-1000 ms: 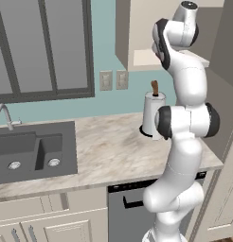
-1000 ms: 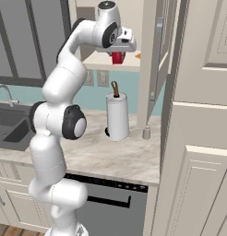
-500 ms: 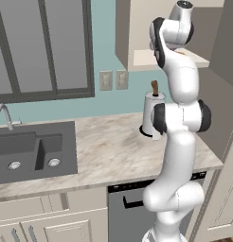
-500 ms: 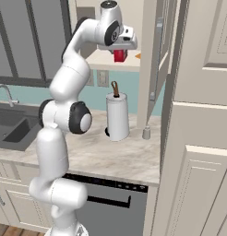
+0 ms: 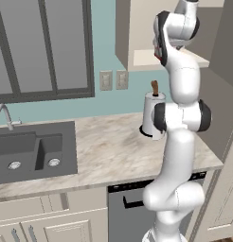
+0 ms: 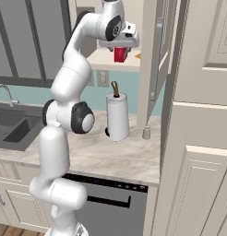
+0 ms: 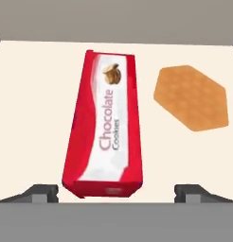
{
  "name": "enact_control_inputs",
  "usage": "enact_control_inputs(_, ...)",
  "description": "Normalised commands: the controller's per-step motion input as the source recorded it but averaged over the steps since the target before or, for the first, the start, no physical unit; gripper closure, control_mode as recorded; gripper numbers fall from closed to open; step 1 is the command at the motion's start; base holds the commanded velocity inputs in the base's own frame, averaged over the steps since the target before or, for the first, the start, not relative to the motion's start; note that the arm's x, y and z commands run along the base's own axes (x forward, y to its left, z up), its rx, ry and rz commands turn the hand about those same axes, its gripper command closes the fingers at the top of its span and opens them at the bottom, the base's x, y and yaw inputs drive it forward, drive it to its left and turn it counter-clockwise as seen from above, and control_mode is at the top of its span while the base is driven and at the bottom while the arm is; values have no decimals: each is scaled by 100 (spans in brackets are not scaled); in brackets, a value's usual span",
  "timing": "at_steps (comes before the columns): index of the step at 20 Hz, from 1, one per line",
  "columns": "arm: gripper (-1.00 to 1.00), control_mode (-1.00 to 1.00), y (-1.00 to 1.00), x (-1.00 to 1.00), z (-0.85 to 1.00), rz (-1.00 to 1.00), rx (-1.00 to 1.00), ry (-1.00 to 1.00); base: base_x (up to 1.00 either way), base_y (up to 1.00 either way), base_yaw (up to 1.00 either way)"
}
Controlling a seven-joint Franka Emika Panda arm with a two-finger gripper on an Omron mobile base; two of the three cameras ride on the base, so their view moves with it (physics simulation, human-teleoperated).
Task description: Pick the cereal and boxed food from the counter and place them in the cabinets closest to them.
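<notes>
A red boxed food (image 7: 105, 127) labelled "Chocolate Cookies" lies flat on the pale inner shelf (image 7: 38, 94) of the open wall cabinet (image 6: 104, 60). My gripper (image 7: 117, 191) is open, its fingertips (image 7: 40, 191) spread wider than the box and touching nothing. From the right base view the gripper (image 6: 119, 46) hangs just above the red box (image 6: 120, 54) at the shelf's front. The cabinet's door (image 6: 154, 60) stands swung open to the right. The marbled counter (image 5: 113, 142) runs below.
An orange hexagonal item (image 7: 192, 97) lies on the shelf beside the box. On the counter stand a paper towel roll (image 6: 117, 117) and a small grey shaker (image 6: 146, 133). A dark sink (image 5: 33, 149) lies at the left and a tall cupboard (image 6: 203, 138) rises at the right.
The arm's upper links have straightened a little and shifted slightly. The hand stays at the shelf front and the red box has shifted slightly.
</notes>
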Motion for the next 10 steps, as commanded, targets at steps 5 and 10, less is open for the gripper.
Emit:
enact_control_inputs(5, -100, -100, -12, -100, -42, 0, 0, -14, 0, 0, 0)
enact_control_inputs(10, -100, -100, 5, -100, -53, 0, -5, -13, 0, 0, 0)
